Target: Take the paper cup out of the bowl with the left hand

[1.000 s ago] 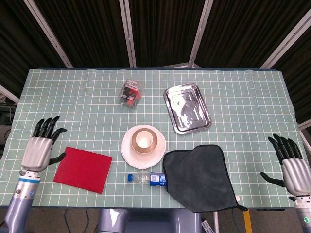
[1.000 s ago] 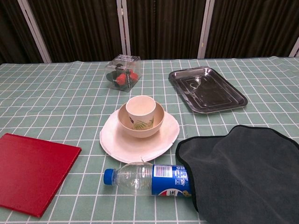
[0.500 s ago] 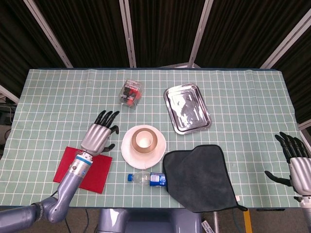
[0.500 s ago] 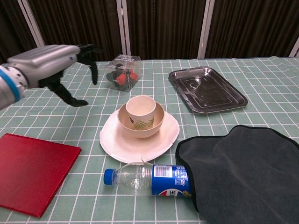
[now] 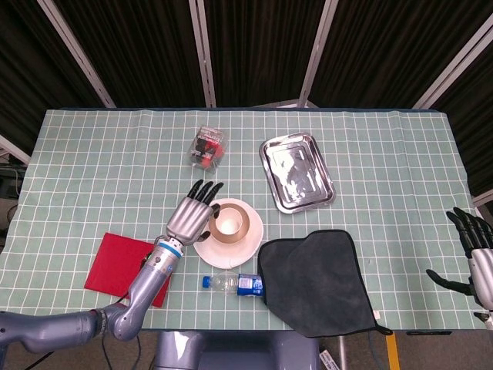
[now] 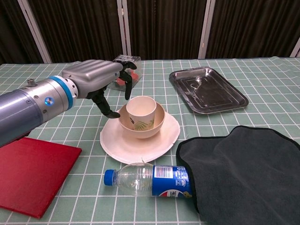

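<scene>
A cream paper cup (image 5: 228, 223) (image 6: 141, 108) stands upright inside a tan bowl (image 5: 240, 231) (image 6: 152, 125), which sits on a white plate (image 5: 254, 238) (image 6: 161, 140) in the middle of the table. My left hand (image 5: 194, 214) (image 6: 96, 78) hovers just left of the bowl, its dark fingers spread and empty, tips close to the cup's rim but apart from it. At the frame's right edge in the head view my right hand (image 5: 479, 253) hangs with fingers apart, holding nothing.
A red board (image 5: 115, 264) (image 6: 33, 173) lies left of the plate. A plastic bottle (image 5: 233, 284) (image 6: 150, 180) lies in front, partly under a dark cloth (image 5: 316, 281) (image 6: 243, 173). A steel tray (image 5: 296, 172) (image 6: 207, 89) and a clear box (image 5: 208, 146) (image 6: 131, 60) sit behind.
My left arm has swept rightward from the table's left edge over the red board to the bowl's left side. The right hand has drifted slightly toward the frame's right edge.
</scene>
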